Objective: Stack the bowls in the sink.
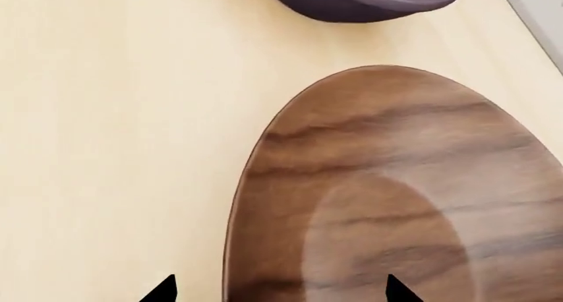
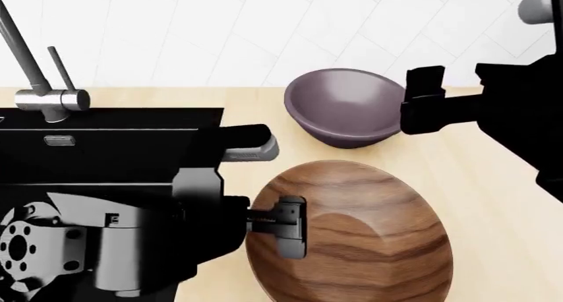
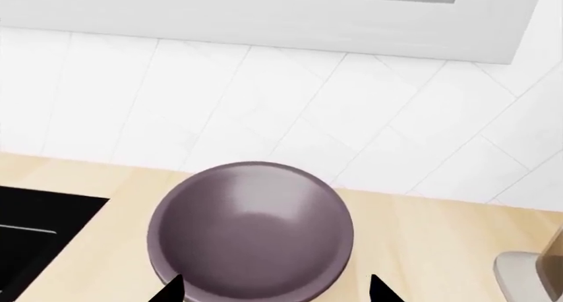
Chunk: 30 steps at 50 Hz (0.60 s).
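Since both bowls stand on the counter, not in the sink, each arm lines up on one. Left fingers spread over the brown bowl's rim, lower centre; right fingers spread beside the purple bowl, upper centre.

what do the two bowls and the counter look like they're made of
Brown bowl: looks like wood with a satin sheen, dark grain bands across it. Purple-grey bowl: plain matte surface, maybe ceramic or plastic; the render leaves it open. Countertop: pale beige wood look with faint straight grain.
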Tool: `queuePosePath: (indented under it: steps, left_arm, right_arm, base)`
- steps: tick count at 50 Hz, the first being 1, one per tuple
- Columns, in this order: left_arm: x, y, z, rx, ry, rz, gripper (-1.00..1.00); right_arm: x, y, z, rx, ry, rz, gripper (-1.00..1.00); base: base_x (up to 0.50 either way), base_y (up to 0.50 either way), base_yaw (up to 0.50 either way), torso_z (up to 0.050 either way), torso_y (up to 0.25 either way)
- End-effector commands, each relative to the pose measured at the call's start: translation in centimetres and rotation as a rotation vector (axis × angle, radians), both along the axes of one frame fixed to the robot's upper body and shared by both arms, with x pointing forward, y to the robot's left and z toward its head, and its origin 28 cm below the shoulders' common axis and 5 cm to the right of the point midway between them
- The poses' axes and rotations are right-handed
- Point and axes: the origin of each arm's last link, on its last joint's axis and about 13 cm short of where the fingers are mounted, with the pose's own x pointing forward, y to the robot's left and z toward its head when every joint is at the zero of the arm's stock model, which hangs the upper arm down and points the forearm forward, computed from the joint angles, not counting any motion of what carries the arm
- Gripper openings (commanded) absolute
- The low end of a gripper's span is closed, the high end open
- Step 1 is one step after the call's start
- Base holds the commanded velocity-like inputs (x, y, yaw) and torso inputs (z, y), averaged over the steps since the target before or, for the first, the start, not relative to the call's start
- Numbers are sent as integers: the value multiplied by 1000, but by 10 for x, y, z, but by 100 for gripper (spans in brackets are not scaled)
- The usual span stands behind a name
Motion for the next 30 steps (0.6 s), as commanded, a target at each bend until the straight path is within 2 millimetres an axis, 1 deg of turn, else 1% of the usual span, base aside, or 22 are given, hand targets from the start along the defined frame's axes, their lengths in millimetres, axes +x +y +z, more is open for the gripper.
queuePosePath:
  steps: [1, 8, 14, 15, 18, 22, 27, 30]
  left_arm:
    - [5, 0, -15, 46, 32, 23, 100]
    - [6, -1, -19, 58, 41, 28, 100]
    - [5, -5, -24, 57, 46, -5, 100]
    - [4, -6, -26, 56, 46, -20, -100]
    - [1, -9, -31, 51, 54, -68, -100]
    - [-1, -12, -32, 12, 61, -97, -100]
    - [-1, -13, -32, -68, 53, -108, -100]
    - [-2, -10, -36, -122, 50, -85, -100]
  right_arm:
    - [-1, 0, 1, 6, -7, 0, 100]
    - [-2, -1, 0, 10, -8, -1, 100]
    - [-2, -1, 0, 10, -9, 2, 100]
    - [-2, -1, 0, 10, -9, 3, 100]
    - [-2, -1, 1, 10, -12, 3, 100]
    - [-3, -1, 1, 10, -16, 5, 100]
    - [-3, -1, 1, 10, -19, 7, 100]
    - [-5, -2, 3, 12, -23, 6, 100]
  base:
    - [0, 0, 0, 0, 0]
    - [0, 0, 0, 0, 0]
    - [0, 0, 0, 0, 0]
    - [0, 0, 0, 0, 0]
    - [0, 0, 0, 0, 0]
    - [0, 0, 0, 0, 0]
    - [0, 0, 0, 0, 0]
    - [0, 0, 0, 0, 0]
